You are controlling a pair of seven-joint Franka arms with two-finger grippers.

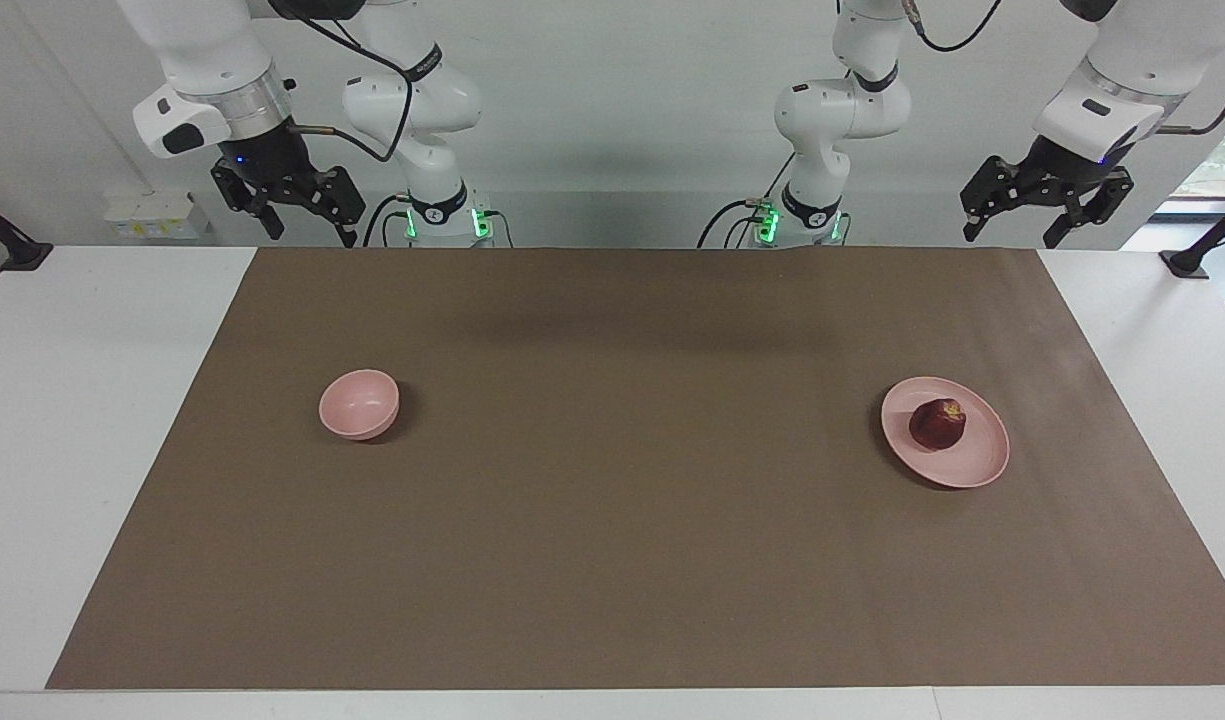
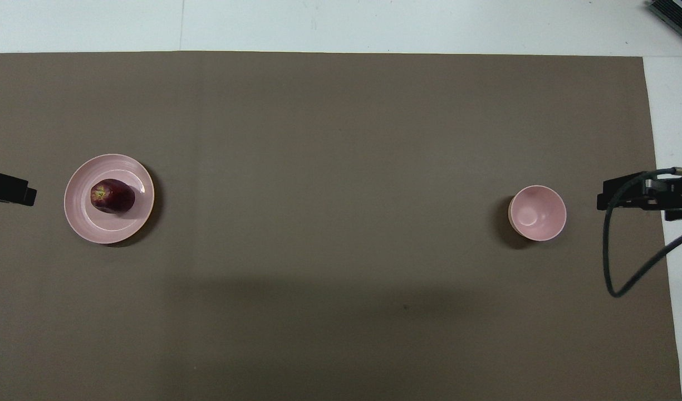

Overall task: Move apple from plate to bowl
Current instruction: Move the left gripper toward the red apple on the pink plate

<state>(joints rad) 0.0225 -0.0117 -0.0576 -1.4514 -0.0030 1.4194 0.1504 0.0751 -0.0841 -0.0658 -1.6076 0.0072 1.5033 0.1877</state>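
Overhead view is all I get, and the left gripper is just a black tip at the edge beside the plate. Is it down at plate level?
Observer: No. The left gripper hangs high in the air at its end of the table, well above the plate and the apple, touching neither.
Operator: Good. The right gripper shows only partly, beside the bowl. Are both ready to grasp?
Observer: The right gripper hangs just as high, clear of the bowl, and both grippers have their fingers spread and empty.
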